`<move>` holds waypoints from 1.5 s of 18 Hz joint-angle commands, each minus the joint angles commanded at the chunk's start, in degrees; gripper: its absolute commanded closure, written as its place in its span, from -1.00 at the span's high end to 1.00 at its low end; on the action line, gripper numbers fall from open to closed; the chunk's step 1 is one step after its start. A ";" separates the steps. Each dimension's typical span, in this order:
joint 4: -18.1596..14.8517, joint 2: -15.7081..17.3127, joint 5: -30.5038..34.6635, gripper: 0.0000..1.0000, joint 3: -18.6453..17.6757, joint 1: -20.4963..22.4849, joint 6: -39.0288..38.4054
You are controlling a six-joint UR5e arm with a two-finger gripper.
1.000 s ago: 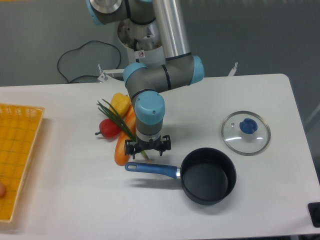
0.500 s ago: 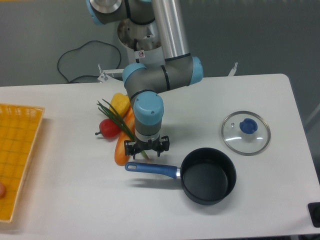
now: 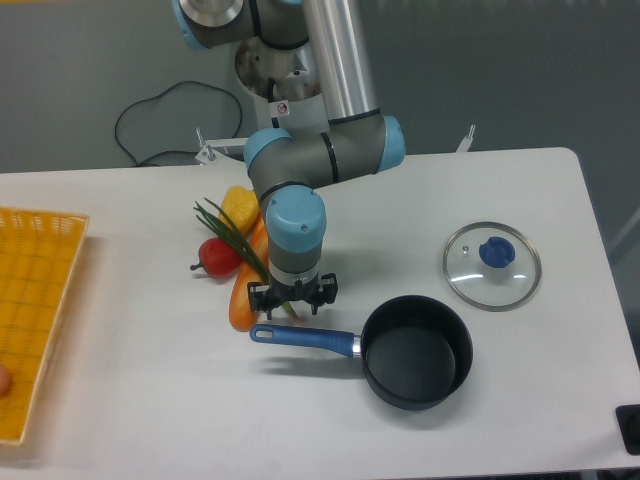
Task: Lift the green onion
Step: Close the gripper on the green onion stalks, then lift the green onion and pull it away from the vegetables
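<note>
No readable writing — thin green onion (image 3: 238, 243), dark leaves splayed, crossing the carrot (image 3: 243, 292); gripper (image 3: 292, 296) over its pale end, jaw state unclear.

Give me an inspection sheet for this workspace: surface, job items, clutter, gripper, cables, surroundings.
Surface: white table, no spills seen.
Job items: green onion lies across the orange carrot, leaves splayed to the upper left, its lower end under the gripper.
Clutter: yellow vegetable, red vegetable, black saucepan with blue handle, glass lid with blue knob, yellow basket at the left edge.
Gripper: gripper points down over the onion's lower end; jaw state cannot be told.
Cables: black cable looped behind the table.
Surroundings: grey wall behind; dark object at bottom right corner.
</note>
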 joint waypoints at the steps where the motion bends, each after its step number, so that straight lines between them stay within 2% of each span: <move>1: 0.00 0.00 0.00 0.47 0.00 -0.09 0.00; 6: 0.00 -0.09 0.00 0.40 0.00 -0.17 0.00; 10: 0.00 -0.09 0.00 0.21 0.00 -0.26 0.00; 13: 0.00 -0.09 0.00 -0.03 0.00 -0.26 0.00; 27: 0.00 0.09 0.00 -0.58 0.00 -0.26 -0.18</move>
